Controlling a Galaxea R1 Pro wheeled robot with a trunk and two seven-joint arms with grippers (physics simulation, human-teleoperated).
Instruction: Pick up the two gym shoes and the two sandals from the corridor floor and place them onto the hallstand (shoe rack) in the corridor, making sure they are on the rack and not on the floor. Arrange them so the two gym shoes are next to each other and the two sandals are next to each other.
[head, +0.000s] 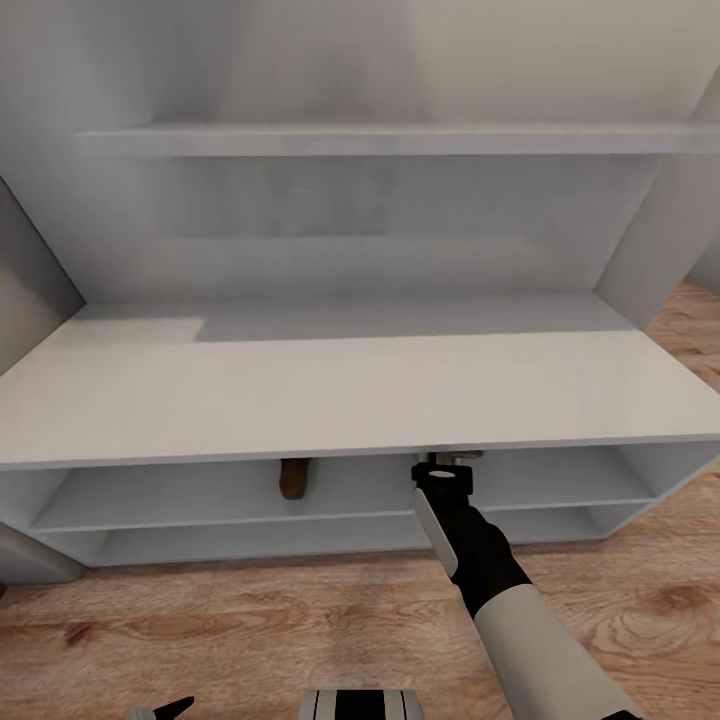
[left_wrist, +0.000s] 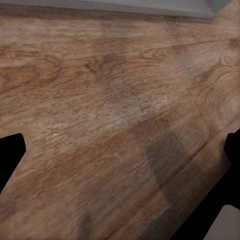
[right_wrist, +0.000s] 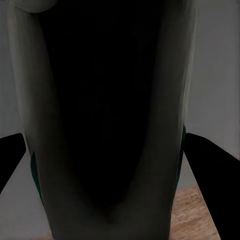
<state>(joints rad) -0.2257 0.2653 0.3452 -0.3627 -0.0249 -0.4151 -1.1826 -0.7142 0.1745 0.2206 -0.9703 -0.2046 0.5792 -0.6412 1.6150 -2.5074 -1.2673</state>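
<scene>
The pale grey hallstand (head: 340, 395) stands right in front of me on the corridor floor (head: 250, 620). My right arm (head: 470, 550) reaches under its top board into the upper open shelf. The wrist view shows my right gripper (right_wrist: 107, 165) shut on a white gym shoe (right_wrist: 30, 125), looking into its dark opening, with green showing at its sides. A bit of that shoe (head: 458, 458) peeks out below the top board. One reddish-brown sandal (head: 293, 478) lies on the same shelf, to the left of my right hand. My left gripper (head: 160, 712) hangs low and open over bare planks (left_wrist: 100, 100).
A wall shelf (head: 400, 138) runs above the hallstand's top. The unit's side panel (head: 650, 250) rises at the right, with wood floor beyond it. A grey object (head: 30, 560) sits at the unit's lower left corner.
</scene>
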